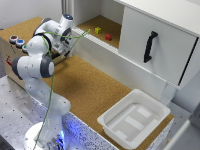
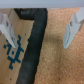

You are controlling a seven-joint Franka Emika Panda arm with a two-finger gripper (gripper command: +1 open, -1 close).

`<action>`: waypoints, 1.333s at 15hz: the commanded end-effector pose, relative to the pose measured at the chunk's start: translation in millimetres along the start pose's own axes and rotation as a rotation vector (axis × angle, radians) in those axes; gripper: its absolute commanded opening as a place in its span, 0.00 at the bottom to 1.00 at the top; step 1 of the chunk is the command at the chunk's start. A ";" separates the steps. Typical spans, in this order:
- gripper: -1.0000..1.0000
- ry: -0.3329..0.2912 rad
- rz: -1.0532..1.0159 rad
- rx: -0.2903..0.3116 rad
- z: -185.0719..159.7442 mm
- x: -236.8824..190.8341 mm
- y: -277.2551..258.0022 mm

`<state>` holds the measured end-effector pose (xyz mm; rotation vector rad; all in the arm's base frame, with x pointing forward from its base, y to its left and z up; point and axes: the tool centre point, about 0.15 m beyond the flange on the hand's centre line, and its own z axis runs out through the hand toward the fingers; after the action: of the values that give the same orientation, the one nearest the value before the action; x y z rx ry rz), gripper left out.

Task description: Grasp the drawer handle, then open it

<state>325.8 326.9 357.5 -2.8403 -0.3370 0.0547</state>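
The drawer (image 1: 165, 55) is in the wooden box at the exterior view's left, and it looks closed. Its handle (image 1: 150, 46) is a thick black bar on the wooden drawer front. My gripper (image 1: 63, 49) is right at it at the exterior view's left, low over the cork table and partly hidden behind my arm. In the wrist view my gripper (image 2: 41, 35) is open and empty, with white fingers (image 2: 74, 27) spread apart over the cork. The black handle (image 2: 32, 50) runs between them. The handle shows in the wrist view.
A shallow white plastic tub (image 1: 134, 119) sits on the cork table (image 1: 90, 85) near its front edge. A yellow-green cube (image 1: 98, 30) and a red cube (image 1: 108, 36) lie on the recessed shelf. A box with round buttons (image 1: 16, 41) stands far left. A blue printed marker (image 2: 14, 50) is on the light wood next to the cork.
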 end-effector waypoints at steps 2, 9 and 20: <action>1.00 -0.008 0.002 0.015 50.8 11.2 0.9; 1.00 0.152 0.157 0.005 52.2 16.5 5.2; 0.00 0.183 0.208 0.057 68.4 25.3 -2.9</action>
<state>355.1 348.8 309.4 -2.8376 -0.0704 -0.0667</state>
